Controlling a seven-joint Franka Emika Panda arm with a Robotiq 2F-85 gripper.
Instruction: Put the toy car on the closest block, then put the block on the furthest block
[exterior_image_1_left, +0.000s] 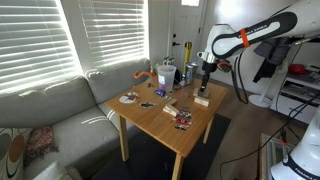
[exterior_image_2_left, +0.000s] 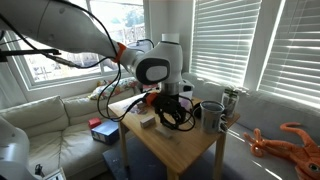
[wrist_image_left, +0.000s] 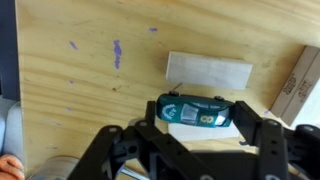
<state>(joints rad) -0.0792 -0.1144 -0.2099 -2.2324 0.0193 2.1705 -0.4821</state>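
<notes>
A teal toy car (wrist_image_left: 195, 112) sits lengthwise between the black fingers of my gripper (wrist_image_left: 197, 116), which is shut on its two ends. Directly under the car lies a pale wooden block (wrist_image_left: 200, 133), mostly hidden by it. I cannot tell whether the car touches this block. A second pale block (wrist_image_left: 208, 70) lies flat just beyond, and a third block (wrist_image_left: 293, 85) shows at the right edge. In both exterior views the gripper (exterior_image_1_left: 205, 76) (exterior_image_2_left: 166, 100) hangs low over the wooden table (exterior_image_1_left: 150, 115), above a block (exterior_image_1_left: 201, 99).
Mugs and a bottle (exterior_image_1_left: 168, 72) stand at the table's back, and an orange item lies on the couch. Small items (exterior_image_1_left: 181, 120) and another block (exterior_image_1_left: 172, 106) lie mid-table. A grey mug (exterior_image_2_left: 211, 115) stands near the gripper. A couch (exterior_image_1_left: 50, 110) flanks the table.
</notes>
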